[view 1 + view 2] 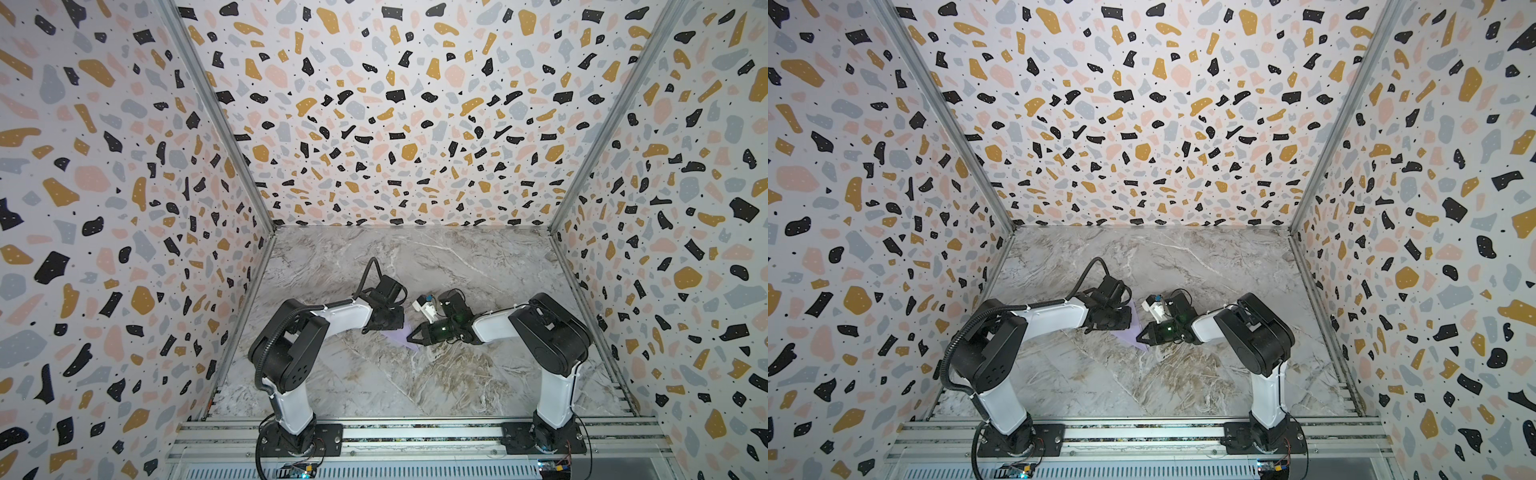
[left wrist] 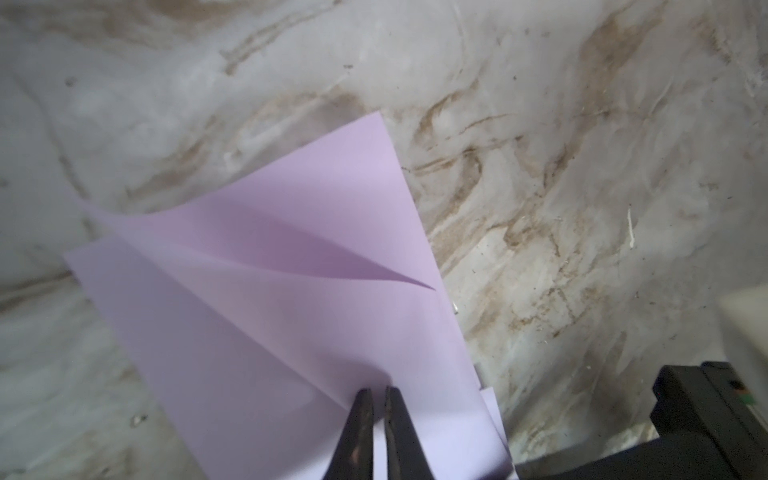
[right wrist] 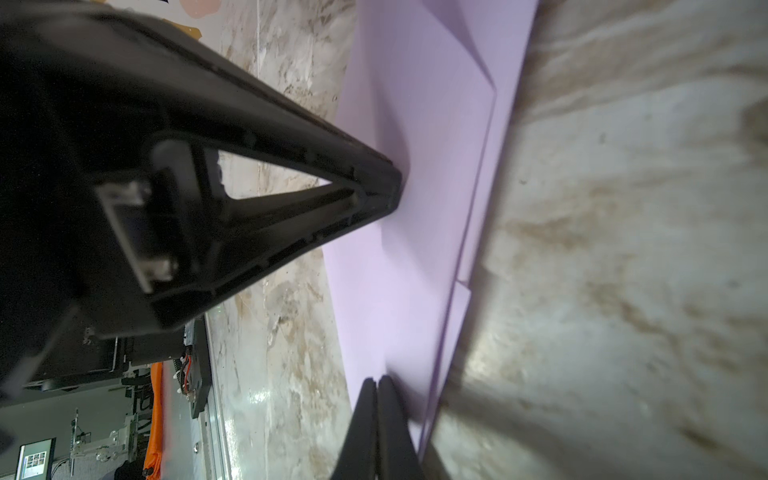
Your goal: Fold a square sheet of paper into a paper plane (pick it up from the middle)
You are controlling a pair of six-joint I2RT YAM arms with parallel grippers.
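The square sheet of paper (image 2: 291, 311), pale lilac, lies on the marble table, partly folded into overlapping layers, with one flap bowed up. In both top views only a small lilac patch (image 1: 397, 336) (image 1: 1128, 332) shows between the two gripper heads. My left gripper (image 2: 378, 392) has its jaws almost together, and a crease of the sheet runs into their tips; from the right wrist view its tips (image 3: 395, 187) meet on the paper. My right gripper (image 3: 378, 380) (image 1: 411, 336) is shut, its tip resting on the sheet (image 3: 436, 166) near an edge. Nothing here has a paper plane's shape.
Marble tabletop (image 1: 415, 382) is boxed in by terrazzo-patterned walls on three sides. An aluminium rail (image 1: 415, 434) along the front carries both arm bases. Part of the right arm's black head (image 2: 706, 419) sits close beside the sheet.
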